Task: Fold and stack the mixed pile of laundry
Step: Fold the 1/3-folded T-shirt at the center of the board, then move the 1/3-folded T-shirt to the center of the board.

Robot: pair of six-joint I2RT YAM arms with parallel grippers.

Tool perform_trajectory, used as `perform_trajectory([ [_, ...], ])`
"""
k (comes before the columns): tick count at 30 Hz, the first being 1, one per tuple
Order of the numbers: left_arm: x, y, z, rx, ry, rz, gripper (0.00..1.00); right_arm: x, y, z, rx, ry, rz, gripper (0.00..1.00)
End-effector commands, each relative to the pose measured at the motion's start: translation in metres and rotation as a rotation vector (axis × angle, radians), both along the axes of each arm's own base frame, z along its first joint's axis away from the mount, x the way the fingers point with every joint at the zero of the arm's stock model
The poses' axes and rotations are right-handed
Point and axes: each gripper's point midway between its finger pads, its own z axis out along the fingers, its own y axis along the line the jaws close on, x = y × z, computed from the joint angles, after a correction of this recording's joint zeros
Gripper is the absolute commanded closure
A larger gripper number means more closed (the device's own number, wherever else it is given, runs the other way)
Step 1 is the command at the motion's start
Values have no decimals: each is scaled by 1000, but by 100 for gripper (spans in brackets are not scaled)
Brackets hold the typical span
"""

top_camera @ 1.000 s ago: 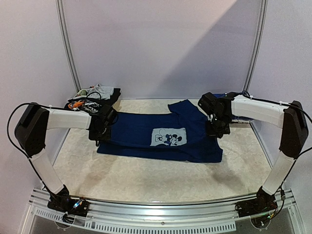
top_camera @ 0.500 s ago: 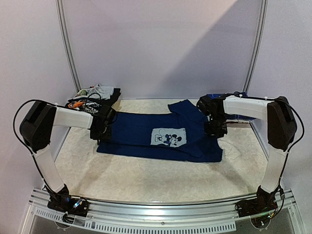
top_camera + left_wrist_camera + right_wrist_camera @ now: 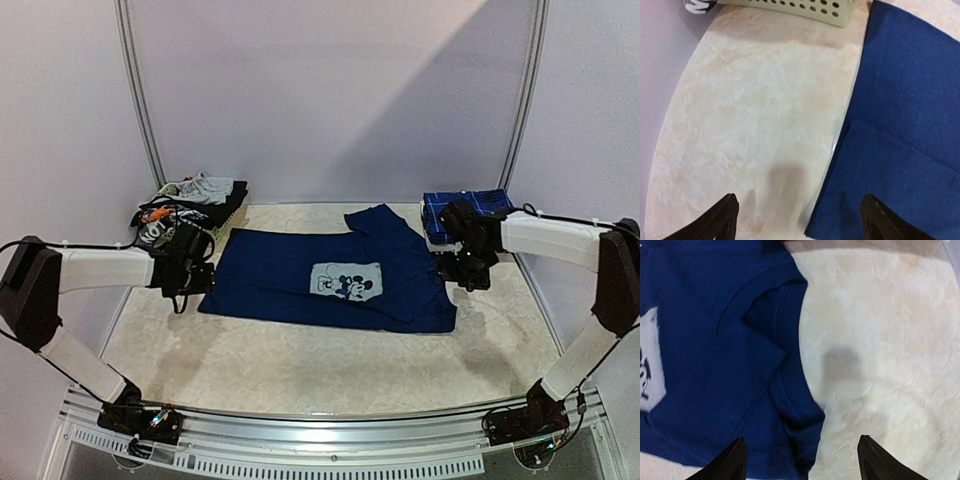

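Your navy T-shirt [image 3: 335, 280] lies flat across the middle of the desk [image 3: 300, 365], print up (one sleeve [image 3: 385, 228] folded inward), likely spread for its next fold. Your left pincer [image 3: 797, 220] and right pincer [image 3: 802, 460] flank its side edges, both wide open, gripping nothing.

Robot test cell, plain pale walls [image 3: 330, 100], metal frame posts [image 3: 140, 100], 2 bolted-down arms [image 3: 105, 268]

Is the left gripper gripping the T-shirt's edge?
No, the left gripper stands open and empty, with the T-shirt edge lying flat on the table below.
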Motion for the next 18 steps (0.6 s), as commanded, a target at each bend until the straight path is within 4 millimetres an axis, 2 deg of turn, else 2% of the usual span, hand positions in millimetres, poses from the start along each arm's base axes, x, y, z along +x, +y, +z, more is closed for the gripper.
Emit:
perform_trajectory([
  [1,-23,0,-7,-99,-14,-4,17,-26,13,-6,177,-28,26,25],
  [5,-34,-9,-16,-202,-18,-39,21,-55,42,-15,427,-4,76,30],
  [7,-37,-13,-25,-251,-10,-50,24,-65,48,-19,496,10,74,33],
  [12,-42,-14,-43,-326,2,-52,27,-77,40,-36,505,33,26,36],
  [17,-44,-15,-53,-369,22,-50,31,-85,28,-54,503,56,-27,37],
  [18,-40,-16,-50,-378,-2,-50,32,-86,26,-56,503,55,-34,38],
])
